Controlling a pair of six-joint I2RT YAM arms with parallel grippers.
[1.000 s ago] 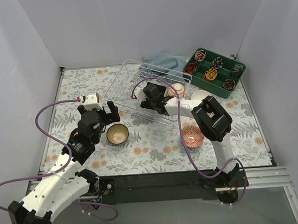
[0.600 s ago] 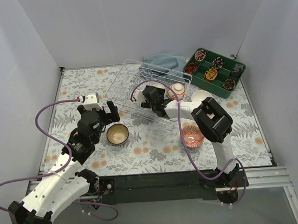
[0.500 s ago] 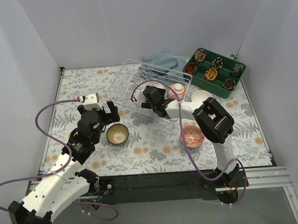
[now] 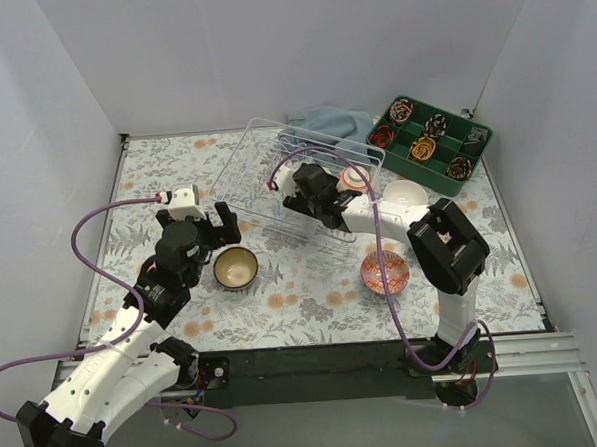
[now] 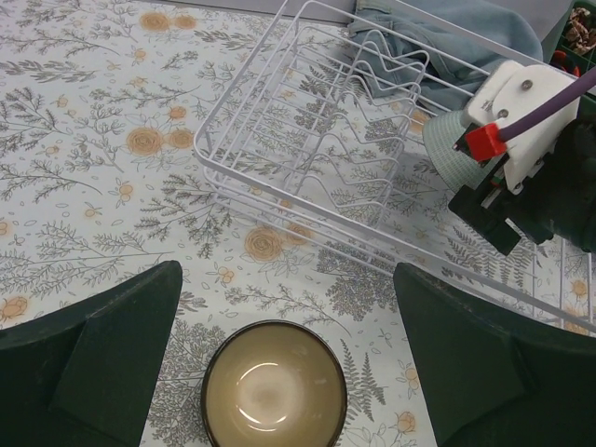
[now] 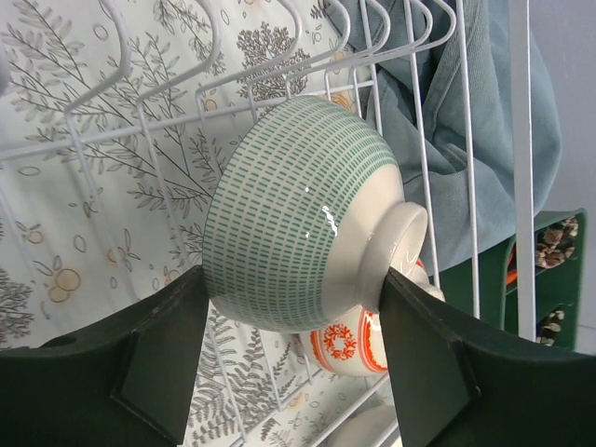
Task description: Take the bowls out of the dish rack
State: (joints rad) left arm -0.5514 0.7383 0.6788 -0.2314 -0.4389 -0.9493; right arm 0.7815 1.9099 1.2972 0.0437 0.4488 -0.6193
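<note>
The white wire dish rack (image 4: 265, 160) stands at the back middle of the table; it also shows in the left wrist view (image 5: 307, 140) and the right wrist view (image 6: 518, 140). My right gripper (image 4: 315, 195) is inside it. In its wrist view the right gripper (image 6: 293, 277) is shut on a green-dashed bowl (image 6: 298, 209) lying on its side, one finger at the rim, one at the foot. A red-and-white bowl (image 6: 349, 340) sits just behind, also in the rack (image 4: 354, 180). My left gripper (image 5: 287, 279) is open above a tan bowl (image 5: 275, 389) on the table (image 4: 236, 267).
A red patterned bowl (image 4: 385, 272) and a white bowl (image 4: 405, 193) sit on the table right of the rack. A blue cloth (image 4: 323, 122) lies behind the rack. A green compartmented tray (image 4: 424, 180) stands at the back right.
My right arm's elbow has swung to the right and its gripper has shifted slightly toward the back of the rack. The left arm and the tan bowl have not moved.
</note>
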